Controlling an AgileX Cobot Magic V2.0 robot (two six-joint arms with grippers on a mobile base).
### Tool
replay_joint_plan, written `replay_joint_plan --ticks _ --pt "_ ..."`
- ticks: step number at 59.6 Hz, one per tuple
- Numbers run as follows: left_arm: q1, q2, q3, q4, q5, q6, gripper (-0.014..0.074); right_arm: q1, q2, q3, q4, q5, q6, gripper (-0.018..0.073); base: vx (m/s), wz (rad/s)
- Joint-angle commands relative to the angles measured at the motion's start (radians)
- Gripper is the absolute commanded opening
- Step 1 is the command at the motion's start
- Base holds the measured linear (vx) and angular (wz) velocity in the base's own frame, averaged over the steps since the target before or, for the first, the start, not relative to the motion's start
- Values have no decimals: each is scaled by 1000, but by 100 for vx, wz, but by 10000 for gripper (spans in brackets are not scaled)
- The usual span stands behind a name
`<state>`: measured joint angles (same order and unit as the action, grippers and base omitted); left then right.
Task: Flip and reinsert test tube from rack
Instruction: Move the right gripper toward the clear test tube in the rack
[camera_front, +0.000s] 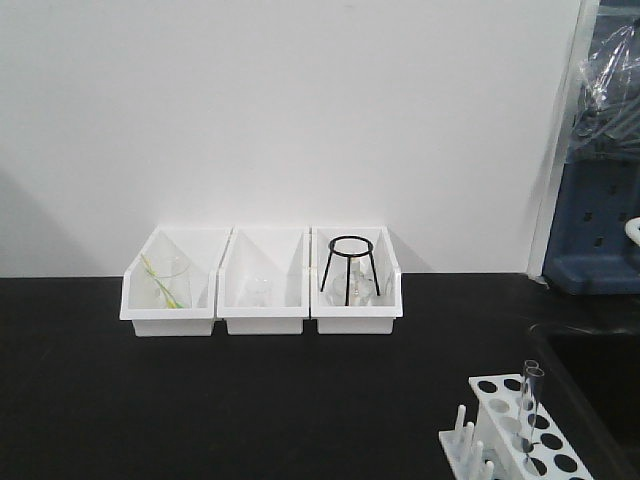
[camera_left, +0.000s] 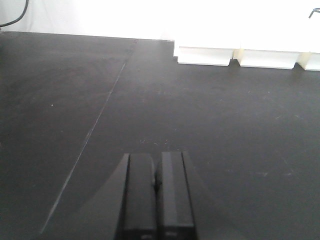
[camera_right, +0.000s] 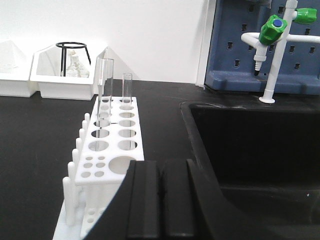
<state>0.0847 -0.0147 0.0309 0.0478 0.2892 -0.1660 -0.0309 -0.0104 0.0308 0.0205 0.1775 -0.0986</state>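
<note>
Two end effectors: each is showing only in its own wrist view, and both are carrying nothing.
Left end effector (camera_left: 156, 200): its jaws are pressing flat together with no gap, and it is facing bare black worktop (camera_left: 210, 115).
Right end effector (camera_right: 160, 200): its jaws are likewise meeting and gripping nothing. It is sitting just behind the near end of the rack and is touching no tube.
Rack (camera_right: 112, 145): it is standing on the worktop just beside the sink (camera_right: 250, 135). Its row of pegs (camera_right: 68, 192) is running along the left side in the right wrist view.
Test tube (camera_right: 105, 85): it is standing upright in a hole of the left row, toward the far end, and rising well above the rack top.
Second tube (camera_right: 127, 87): a clear tube is standing in the right row, looking shorter. The glass is faint, so its exact hole is uncertain.
Storage bins (camera_front: 262, 323): three are sitting side by side against the wall, well apart from the rack. The right one is holding a black tripod stand (camera_front: 350, 265).
Tap (camera_right: 272, 27): it is standing behind the sink, white with a green knob.
</note>
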Motion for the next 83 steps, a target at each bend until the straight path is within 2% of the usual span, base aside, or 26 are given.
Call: replay_joint_plan --ticks 1,6,11,17,20,27,39,49,59,65,70,83 --pt "-5 -13 1 -4 -86 0 -6 -7 -10 1 -3 -78 -10 -8 0 1" --pt "-5 -13 1 -4 -86 0 -6 -7 -10 1 0 -92 -10 -8 0 0" --pt "-5 -13 1 -4 -86 0 -6 -7 -10 1 48 -151 12 -8 0 0" --pt "-5 -13 1 -4 -86 0 -6 -7 -10 -18 76 -376 21 -8 0 0" --pt "-5 -13 1 -4 -86 0 -6 -7 -10 -63 108 -430 50 -8 0 0" --pt "-5 -13 1 -4 -86 0 -6 -7 56 -251 127 -415 36 -8 0 0" --pt "-5 -13 1 -4 -86 0 -6 -7 483 -582 126 -423 -37 -8 0 0" --pt "-5 -13 1 -4 -86 0 -6 -7 729 -691 117 -400 -37 -8 0 0" --pt "-5 -13 1 -4 -86 0 -6 -7 815 -708 114 -395 -37 21 0 0" --pt "-5 -13 1 -4 -86 0 -6 -7 827 -708 68 -380 -37 83 0 0" --pt "-5 -13 1 -4 -86 0 -6 -7 827 -708 30 -378 -37 173 0 0" --pt "-5 -13 1 -4 -86 0 -6 -7 827 -708 5 -379 -37 551 0 0"
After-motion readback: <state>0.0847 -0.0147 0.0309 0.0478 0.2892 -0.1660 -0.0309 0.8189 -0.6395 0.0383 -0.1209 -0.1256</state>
